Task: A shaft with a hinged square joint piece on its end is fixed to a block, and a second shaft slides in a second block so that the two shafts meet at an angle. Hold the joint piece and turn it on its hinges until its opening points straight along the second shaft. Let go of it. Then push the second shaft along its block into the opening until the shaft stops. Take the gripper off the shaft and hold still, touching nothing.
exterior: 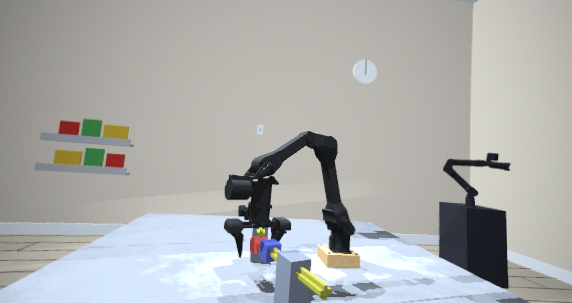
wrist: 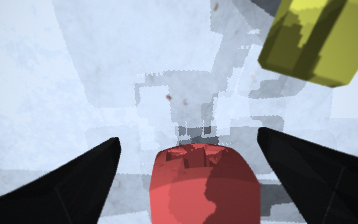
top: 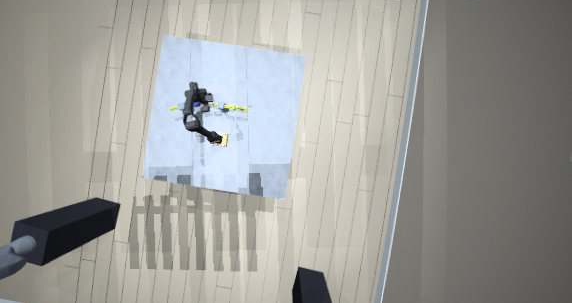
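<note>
One pale, mottled worktop [exterior: 150, 261] carries everything. About midway between its left and right edges, the jointed black arm [exterior: 320, 151] rises from a tan square base [exterior: 352, 261]. Its gripper [exterior: 257, 241] hangs fully spread and empty, straddling the rounded red joint piece [wrist: 202, 185]. Beside it, a grey block [exterior: 290, 276] holds a ridged yellow shaft [exterior: 312, 282].

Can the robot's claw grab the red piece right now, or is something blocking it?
Probably yes. The tool is open, with one finger on each side of the red joint piece and nothing between them. The yellow shaft sits off to one side, out of the way.
</note>
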Controlling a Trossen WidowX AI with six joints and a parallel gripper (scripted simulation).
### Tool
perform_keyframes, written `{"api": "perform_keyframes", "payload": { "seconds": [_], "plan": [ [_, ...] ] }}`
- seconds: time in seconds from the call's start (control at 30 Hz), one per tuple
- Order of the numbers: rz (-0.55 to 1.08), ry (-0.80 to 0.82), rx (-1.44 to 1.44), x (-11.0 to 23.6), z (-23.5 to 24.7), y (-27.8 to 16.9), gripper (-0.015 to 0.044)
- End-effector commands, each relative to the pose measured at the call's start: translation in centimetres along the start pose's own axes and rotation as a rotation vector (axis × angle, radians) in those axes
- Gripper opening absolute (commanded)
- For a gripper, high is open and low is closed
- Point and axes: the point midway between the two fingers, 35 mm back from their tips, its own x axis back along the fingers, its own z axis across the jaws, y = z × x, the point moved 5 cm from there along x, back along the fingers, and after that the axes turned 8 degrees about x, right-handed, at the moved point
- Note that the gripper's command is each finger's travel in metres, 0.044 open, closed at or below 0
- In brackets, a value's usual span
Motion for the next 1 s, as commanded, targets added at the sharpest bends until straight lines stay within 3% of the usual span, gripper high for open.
{"api": "perform_keyframes", "payload": {
  "seconds": [0.0, 0.1, 0.43, 0.97],
  "plan": [
    [0.004, -0.006, -0.006, -0.68, -0.11, -0.09, 0.0440],
    [0.004, -0.006, -0.006, -0.91, -0.12, -0.10, 0.0440],
    [0.004, -0.006, -0.006, -0.91, -0.12, -0.10, 0.0182],
    [0.004, -0.006, -0.006, -0.91, -0.12, -0.10, 0.0182]
  ]
}}
